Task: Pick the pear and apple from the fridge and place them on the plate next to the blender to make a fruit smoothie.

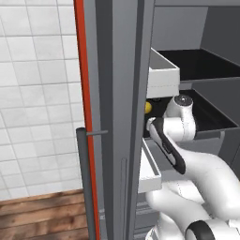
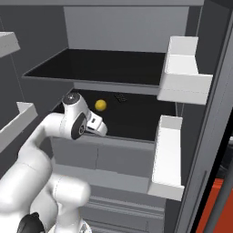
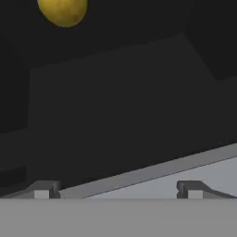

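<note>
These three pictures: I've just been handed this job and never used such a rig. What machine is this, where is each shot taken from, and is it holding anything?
It is a white robot arm on a driving base, reaching into an open fridge with black shelves and white door bins.

The first two shots come from cameras on the base, behind the arm to its left and right. The third comes from a camera on the hand, looking along the gripper.

A yellow pear lies on the middle shelf, ahead of the hand; it also shows at the top of the hand view.

The two fingertips stand wide apart with nothing between them, so the gripper holds nothing.
</note>
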